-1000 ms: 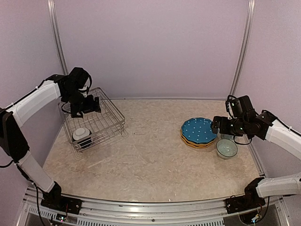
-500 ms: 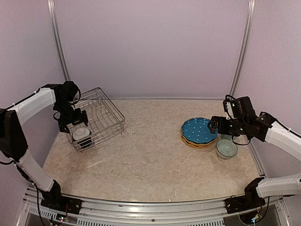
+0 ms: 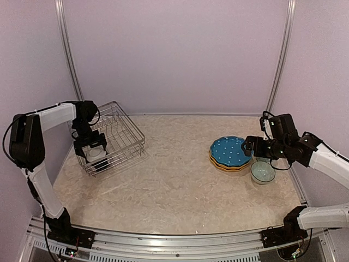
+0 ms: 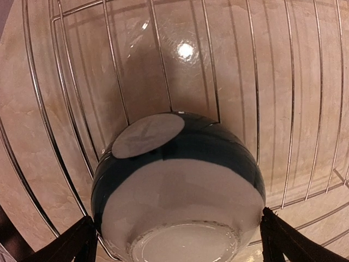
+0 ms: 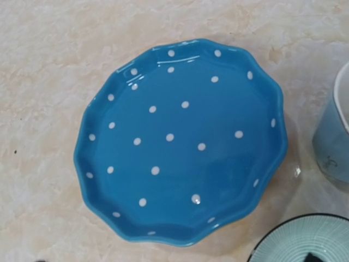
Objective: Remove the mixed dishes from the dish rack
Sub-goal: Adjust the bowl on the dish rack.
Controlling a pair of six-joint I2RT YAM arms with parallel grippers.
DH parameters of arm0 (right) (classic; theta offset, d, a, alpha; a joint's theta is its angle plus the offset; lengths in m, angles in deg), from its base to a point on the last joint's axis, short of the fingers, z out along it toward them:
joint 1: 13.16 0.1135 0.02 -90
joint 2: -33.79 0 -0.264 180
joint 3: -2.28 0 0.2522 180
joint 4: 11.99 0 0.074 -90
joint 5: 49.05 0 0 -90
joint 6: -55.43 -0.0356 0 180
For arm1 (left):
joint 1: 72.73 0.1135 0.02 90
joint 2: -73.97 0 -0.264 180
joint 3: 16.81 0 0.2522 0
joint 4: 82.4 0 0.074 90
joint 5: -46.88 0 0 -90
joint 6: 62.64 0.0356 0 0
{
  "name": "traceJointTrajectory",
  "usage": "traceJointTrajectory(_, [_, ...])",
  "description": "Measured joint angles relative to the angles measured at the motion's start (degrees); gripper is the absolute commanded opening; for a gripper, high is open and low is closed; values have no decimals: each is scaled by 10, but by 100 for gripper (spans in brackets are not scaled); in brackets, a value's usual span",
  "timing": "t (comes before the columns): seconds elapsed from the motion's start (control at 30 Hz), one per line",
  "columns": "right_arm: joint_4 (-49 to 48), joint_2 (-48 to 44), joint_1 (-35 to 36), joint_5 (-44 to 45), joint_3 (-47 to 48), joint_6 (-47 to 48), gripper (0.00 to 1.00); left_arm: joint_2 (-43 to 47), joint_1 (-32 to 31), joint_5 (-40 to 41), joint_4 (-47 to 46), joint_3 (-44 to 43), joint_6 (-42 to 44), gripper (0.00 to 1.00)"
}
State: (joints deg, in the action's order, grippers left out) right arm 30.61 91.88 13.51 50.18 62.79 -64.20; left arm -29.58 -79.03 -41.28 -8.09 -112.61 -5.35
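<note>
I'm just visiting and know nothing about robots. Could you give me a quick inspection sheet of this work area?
Surface: beige stone-look table, no spills seen.
Job's things: upturned bowl in dish rack; blue plate atop orange plates, pale bowl and mug on table.
Clutter: nothing seen.
Grippers: left gripper open, straddling upturned bowl; right gripper open, hovering by blue plate.
Cables: black leads along both arms.
Surroundings: lilac walls, metal posts.

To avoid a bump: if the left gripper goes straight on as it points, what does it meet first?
Probably the upturned white bowl in the dish rack, between the open fingers of the left gripper.
</note>
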Motion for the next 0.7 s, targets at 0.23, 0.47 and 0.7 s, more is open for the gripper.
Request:
traceJointTrajectory(0.23, [-3, 8, 0, -1, 0, 0, 100, -3, -29, -32, -15, -17, 0, 99])
traceJointTrajectory(0.47, [-4, 12, 0, -2, 0, -1, 100, -18, -63, -50, -38, -80, -1, 99])
traceJointTrajectory(0.7, [-4, 8, 0, -2, -1, -5, 100, 0, -49, -49, -63, -36, -17, 99])
